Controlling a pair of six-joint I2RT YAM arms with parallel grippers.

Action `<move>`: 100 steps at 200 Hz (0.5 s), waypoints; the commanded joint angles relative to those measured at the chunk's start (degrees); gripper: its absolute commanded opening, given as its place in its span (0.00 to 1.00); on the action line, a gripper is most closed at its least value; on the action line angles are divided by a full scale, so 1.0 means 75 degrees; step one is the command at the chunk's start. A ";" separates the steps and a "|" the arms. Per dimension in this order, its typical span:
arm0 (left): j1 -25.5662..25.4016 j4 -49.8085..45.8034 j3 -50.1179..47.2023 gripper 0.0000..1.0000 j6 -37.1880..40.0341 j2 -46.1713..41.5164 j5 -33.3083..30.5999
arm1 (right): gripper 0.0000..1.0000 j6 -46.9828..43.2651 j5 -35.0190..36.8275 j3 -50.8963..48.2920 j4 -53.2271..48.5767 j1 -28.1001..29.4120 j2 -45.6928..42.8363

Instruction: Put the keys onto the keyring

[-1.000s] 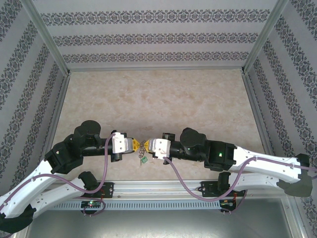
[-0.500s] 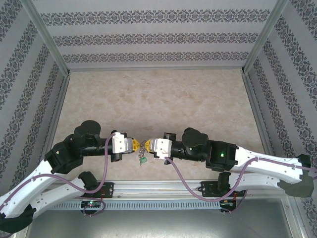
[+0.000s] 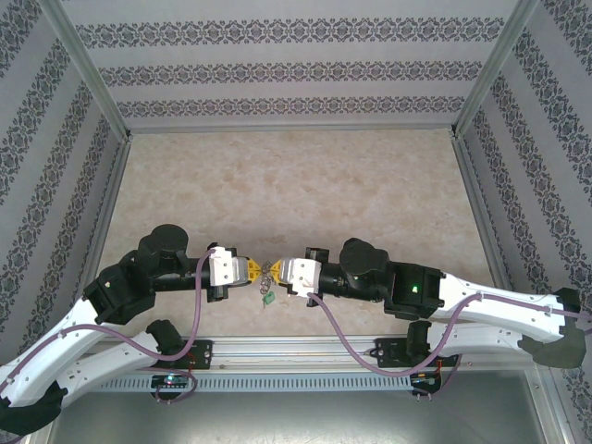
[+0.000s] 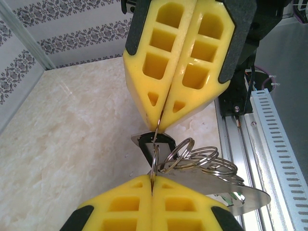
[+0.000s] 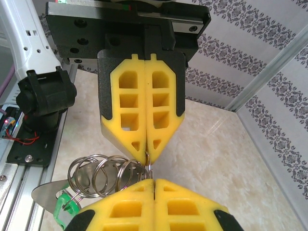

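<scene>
The two arms meet tip to tip above the near edge of the beige marbled worktop (image 3: 296, 185), about midway along it. The left gripper (image 3: 252, 270) has its yellow fingers pressed together on one thin metal ring, seen edge-on in the left wrist view. That ring belongs to the flat grey oblong keyring (image 4: 240, 195), which hangs off the worktop between the two grippers. The rest of its row of small metal rings (image 4: 202, 161) fans out just beside the fingertips.

The right gripper (image 3: 278, 272) is likewise closed. A thin strip of metal runs out from between its tips to the small silver-bladed key with a black plastic head (image 4: 163, 143). The black head sits in the narrow gap between the two grippers, touching or all but touching the pinched ring (whether it is threaded onto the ring cannot be told).

A small green tag (image 5: 65, 208) dangles below the grey plate, on the side toward the arm bases
</scene>
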 commanded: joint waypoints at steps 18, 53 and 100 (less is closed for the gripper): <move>0.0066 0.0054 0.0115 0.00 0.0162 -0.0063 0.0003 | 0.00 0.0101 -0.0060 0.0136 0.0030 0.0090 0.0068; 0.0066 0.0042 0.0086 0.00 0.0163 -0.0083 -0.0006 | 0.00 0.0115 -0.0083 0.0131 0.0068 0.0087 0.0082; 0.0066 0.0055 0.0071 0.00 0.0171 -0.0067 -0.0021 | 0.00 0.0127 -0.0014 0.0098 0.0024 0.0094 -0.0102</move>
